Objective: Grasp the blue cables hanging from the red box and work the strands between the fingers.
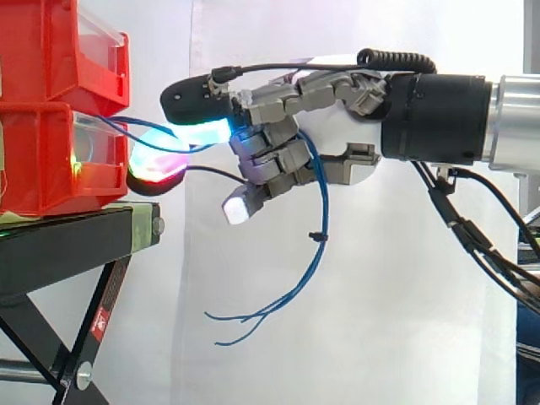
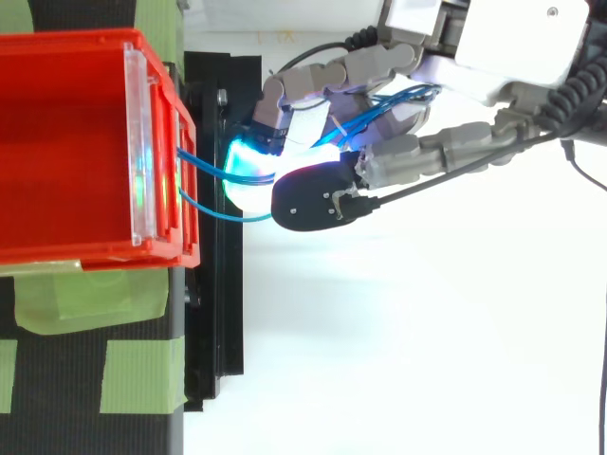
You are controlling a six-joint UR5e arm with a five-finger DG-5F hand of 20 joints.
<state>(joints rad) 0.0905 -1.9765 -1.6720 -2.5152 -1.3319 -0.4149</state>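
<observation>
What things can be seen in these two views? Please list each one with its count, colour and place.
red bins: two, red, stacked on the stand at the left of the side view
clear panels: two, transparent, one on each bin's front
black stand: one, black, under the bins
blue cables: several thin strands, blue, running from the lower bin's front through the robot hand, loose ends hanging below it
green tape: several patches, green, on the stand in the top view
white curtain: one, white, behind the work
robot hand: one, grey and white, fingers curled round the cables, just in front of the bins
robot arm: one, black and silver, entering from the side view's right
</observation>
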